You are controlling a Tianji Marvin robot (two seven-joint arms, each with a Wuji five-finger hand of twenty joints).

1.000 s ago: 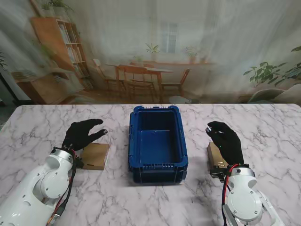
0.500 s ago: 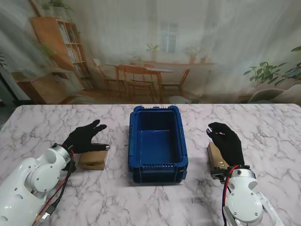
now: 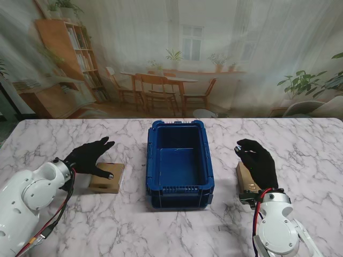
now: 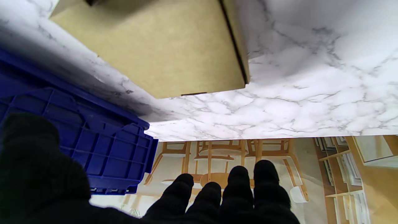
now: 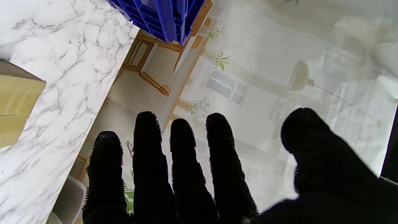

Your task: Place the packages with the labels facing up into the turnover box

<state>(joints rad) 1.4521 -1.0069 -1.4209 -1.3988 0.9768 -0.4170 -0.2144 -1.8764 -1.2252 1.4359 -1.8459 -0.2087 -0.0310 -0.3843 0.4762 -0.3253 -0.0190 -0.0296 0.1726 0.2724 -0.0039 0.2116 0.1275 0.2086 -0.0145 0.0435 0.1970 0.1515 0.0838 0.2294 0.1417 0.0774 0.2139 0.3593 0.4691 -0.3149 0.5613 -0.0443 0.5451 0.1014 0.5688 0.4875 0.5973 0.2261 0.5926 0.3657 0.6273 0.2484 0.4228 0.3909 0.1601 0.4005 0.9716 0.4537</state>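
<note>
A blue turnover box (image 3: 180, 163) stands in the middle of the table with nothing visible inside. To its left lies a flat brown cardboard package (image 3: 107, 179) with its plain side up; the left wrist view shows it close (image 4: 161, 46) beside the blue box wall (image 4: 93, 146). My left hand (image 3: 90, 156) hovers over the package's far left corner, fingers spread, holding nothing. On the right another brown package (image 3: 246, 179) lies mostly under my right hand (image 3: 258, 162), whose fingers are half curled toward the thumb; a corner of this package (image 5: 15, 105) shows in the right wrist view.
The marble table (image 3: 300, 150) ends at a printed backdrop of a room behind the box. Both white forearms rise from the near corners.
My left arm has swung outward to the left and the hand has drawn back toward the package's left edge. The right hand has stayed put.
</note>
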